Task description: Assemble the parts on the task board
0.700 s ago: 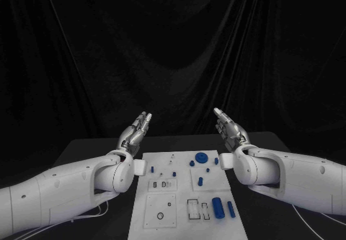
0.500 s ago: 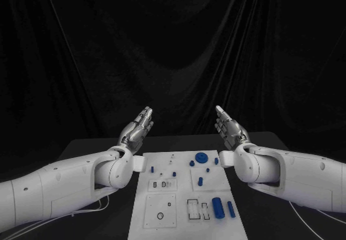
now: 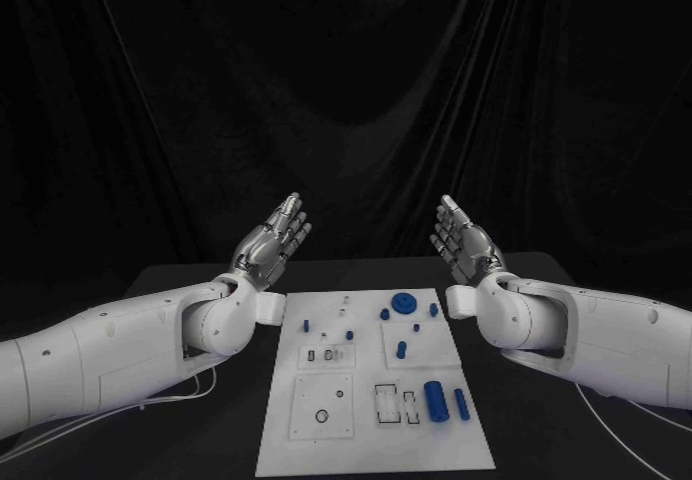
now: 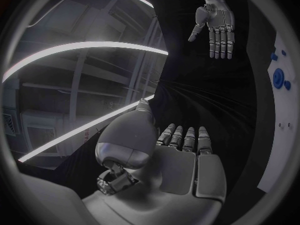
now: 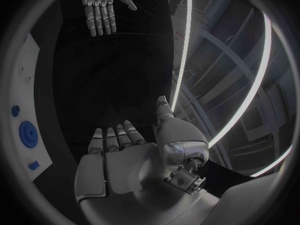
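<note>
The white task board (image 3: 450,445) lies in the middle of the black table. On it sit small blue parts: a round disc (image 3: 407,302) near the far edge, a thick cylinder (image 3: 434,401) and a thinner rod (image 3: 462,403) near the front right. My left hand (image 3: 274,240) is raised above the board's far left corner, fingers straight and spread, holding nothing. My right hand (image 3: 464,242) is raised above the far right corner in the same flat pose, empty. The left wrist view shows my left hand (image 4: 178,160) flat, with the right hand (image 4: 215,22) across from it.
The black table (image 3: 173,290) extends on both sides of the board. A white cable (image 3: 173,405) runs on the table under my left arm and another (image 3: 606,420) under my right arm. A dark curtain hangs behind.
My left hand has risen a little and both hands have turned from edge-on to palms showing more, fingers fanned. The whole view has shifted, so the board sits a bit higher in it.
</note>
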Controlling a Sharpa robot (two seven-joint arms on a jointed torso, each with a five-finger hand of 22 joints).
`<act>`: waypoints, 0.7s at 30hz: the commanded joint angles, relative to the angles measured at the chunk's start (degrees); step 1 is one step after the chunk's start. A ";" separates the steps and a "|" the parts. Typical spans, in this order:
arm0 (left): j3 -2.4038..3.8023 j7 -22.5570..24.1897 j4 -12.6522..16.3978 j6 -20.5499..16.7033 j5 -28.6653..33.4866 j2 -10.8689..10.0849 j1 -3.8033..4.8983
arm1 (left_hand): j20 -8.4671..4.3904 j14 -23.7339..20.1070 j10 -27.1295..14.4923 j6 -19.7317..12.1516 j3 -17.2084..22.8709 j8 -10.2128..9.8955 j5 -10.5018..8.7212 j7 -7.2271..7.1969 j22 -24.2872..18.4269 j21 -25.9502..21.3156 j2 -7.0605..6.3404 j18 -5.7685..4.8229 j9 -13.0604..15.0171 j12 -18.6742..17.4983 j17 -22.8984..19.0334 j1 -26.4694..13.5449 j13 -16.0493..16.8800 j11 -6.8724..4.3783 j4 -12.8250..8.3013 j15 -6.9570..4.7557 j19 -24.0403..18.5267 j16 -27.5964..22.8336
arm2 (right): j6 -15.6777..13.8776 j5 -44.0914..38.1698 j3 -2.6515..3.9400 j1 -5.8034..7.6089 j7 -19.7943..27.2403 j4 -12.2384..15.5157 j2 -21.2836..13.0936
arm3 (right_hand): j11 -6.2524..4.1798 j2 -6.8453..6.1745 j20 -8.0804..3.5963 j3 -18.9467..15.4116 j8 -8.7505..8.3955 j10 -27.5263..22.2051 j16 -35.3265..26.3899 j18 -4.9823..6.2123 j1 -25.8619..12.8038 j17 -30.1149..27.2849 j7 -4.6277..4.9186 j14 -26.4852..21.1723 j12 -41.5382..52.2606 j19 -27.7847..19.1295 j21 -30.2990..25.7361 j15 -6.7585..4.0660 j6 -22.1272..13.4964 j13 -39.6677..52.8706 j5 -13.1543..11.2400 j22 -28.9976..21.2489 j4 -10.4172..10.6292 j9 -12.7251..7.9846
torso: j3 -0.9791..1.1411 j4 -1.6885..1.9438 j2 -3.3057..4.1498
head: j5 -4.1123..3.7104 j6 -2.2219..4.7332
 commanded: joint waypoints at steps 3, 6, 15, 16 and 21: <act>0.08 3.13 0.58 4.12 1.07 -0.24 0.07 | 0.48 0.08 0.10 0.47 -0.10 0.33 0.01 0.15 -0.09 -0.21 -0.46 0.68 0.09 0.29 -0.09 0.47 0.09 0.69 0.07 -1.19 -0.15 -0.21 | 5.31 0.44 0.04 0.34 -2.17 0.31 -0.40 | 0.81 1.68 1.03 -0.71 0.36 0.03 -0.21 -0.15 1.62 -0.09 0.89 -0.01 0.46 0.00 -0.21 -1.23 0.23 0.11 0.12 -0.10 -0.03 0.13 | 0.00 -0.15 -0.06 | 0.14 0.11; 0.08 3.03 0.90 4.46 1.07 -0.52 0.07 | 0.76 0.08 0.12 0.76 0.16 0.38 0.43 0.69 -0.09 -0.21 -0.18 0.50 0.13 0.30 -0.09 0.83 0.09 1.27 0.17 -0.75 -0.15 -0.21 | 6.69 0.10 0.04 0.56 -3.20 0.43 -0.83 | 1.70 1.50 3.95 -1.89 0.70 0.14 -0.21 -0.85 3.22 -0.09 1.79 -0.01 0.94 0.00 -0.21 2.50 1.12 0.18 0.75 -0.10 -0.02 0.23 | 0.04 -0.10 -0.30 | 0.15 -0.40; 0.08 2.47 0.86 5.30 1.07 -1.04 0.08 | 1.72 0.08 0.21 1.95 0.86 0.57 3.31 2.03 -0.09 -0.21 0.71 -0.51 0.29 0.86 -0.09 1.75 0.18 2.54 0.19 1.14 -0.15 -0.21 | 8.70 -3.21 0.04 0.92 -5.36 -1.11 -0.82 | 3.41 0.99 6.63 -4.22 1.30 0.35 0.01 -0.86 7.79 0.02 3.38 0.06 2.04 0.10 -0.12 5.04 2.98 0.31 2.22 -0.02 -0.03 0.45 | 0.00 -0.25 -0.23 | 0.62 -2.01; 0.08 2.39 0.82 5.50 1.07 -1.17 0.08 | 2.03 0.08 0.26 2.39 1.04 0.66 4.29 2.31 -0.09 -0.21 0.75 -0.52 0.35 1.14 -0.09 2.17 0.22 2.80 0.16 1.48 -0.15 -0.21 | 9.00 -5.17 0.04 0.97 -6.06 -1.47 -0.78 | 4.65 0.88 8.20 -4.39 1.68 0.67 0.62 -0.95 9.49 0.28 4.55 0.33 3.00 0.45 0.16 6.69 4.02 0.45 4.08 0.21 -0.03 0.61 | -0.01 -0.25 -0.06 | 0.70 -2.09; 0.07 1.75 0.82 6.70 1.07 -1.94 0.08 | 4.02 0.08 0.32 2.90 1.69 0.73 6.54 2.60 -0.09 -0.21 0.92 0.52 0.40 1.72 -0.09 3.72 0.29 3.55 0.19 2.29 -0.15 -0.21 | 8.25 -23.60 0.04 1.61 -9.58 -3.01 -0.86 | 9.86 -2.47 15.46 -5.13 4.65 4.02 13.54 -3.49 19.65 4.12 9.27 13.78 9.95 16.60 10.06 16.94 9.91 1.28 8.89 5.68 0.78 1.34 | -0.05 -0.04 0.45 | 1.57 -3.31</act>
